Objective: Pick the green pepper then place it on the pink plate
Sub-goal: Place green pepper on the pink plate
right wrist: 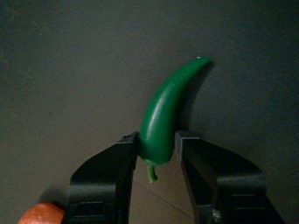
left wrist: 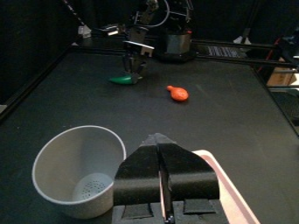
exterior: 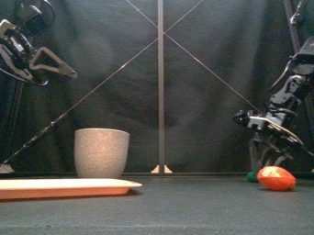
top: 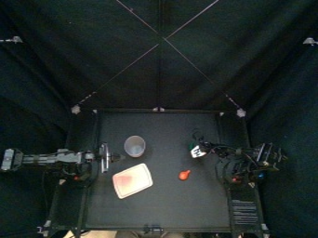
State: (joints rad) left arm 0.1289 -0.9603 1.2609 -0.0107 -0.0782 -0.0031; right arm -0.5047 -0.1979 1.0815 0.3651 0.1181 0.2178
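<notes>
My right gripper [right wrist: 155, 147] grips the curved glossy green toy pepper [right wrist: 173, 105] by its stem end, low at the black table's [top: 174, 209] right, so I fear it swivelling loose before the flat pink plate [top: 130, 181]; my left gripper [left wrist: 159, 142] rests clenched.

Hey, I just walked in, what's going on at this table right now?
The right gripper has its jaws closed on the stem end of the green pepper, which looks to be lying on the table beside an orange-red toy. The pink plate waits empty toward the left, with a grey cup behind it. The left gripper hangs shut near them.
</notes>
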